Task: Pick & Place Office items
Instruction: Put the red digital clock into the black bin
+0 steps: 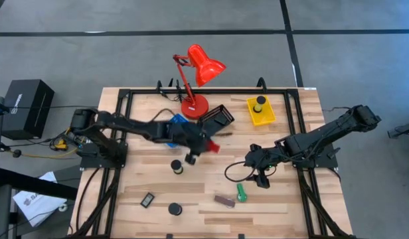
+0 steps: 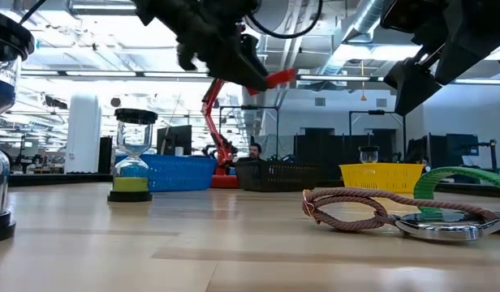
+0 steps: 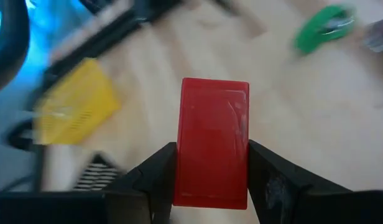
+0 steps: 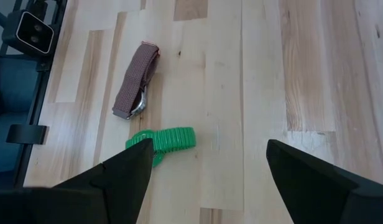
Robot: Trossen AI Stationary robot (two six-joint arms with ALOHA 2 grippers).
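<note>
My left gripper (image 1: 204, 143) hangs over the table's middle, in front of the black tray, shut on a red block (image 3: 213, 140) that also shows raised in the low view (image 2: 279, 79). My right gripper (image 4: 207, 180) is open above the wood, right of centre, with the green stubby item (image 4: 163, 142) and the brown bar with its silvery clip (image 4: 134, 84) lying flat just beyond its fingertips. Black round pieces (image 1: 176, 166) (image 1: 174, 209) and a small black rectangle (image 1: 147, 199) rest on the table's near-left part. My left gripper pinches the red block between its two fingers (image 3: 155, 171), which lie on the block's two long side faces (image 3: 179, 168) toward one end. The free end sticks out past the fingertips. In the low view the block is lifted clear of the table, roughly level.
At the far edge stand a red desk lamp (image 1: 198, 73), a black tray (image 1: 218, 118), a blue tray (image 1: 178, 123) partly under the left arm, and a yellow tray (image 1: 261, 113) holding a dark piece (image 1: 259, 101). A black cable loops beside the right gripper (image 1: 234, 169).
</note>
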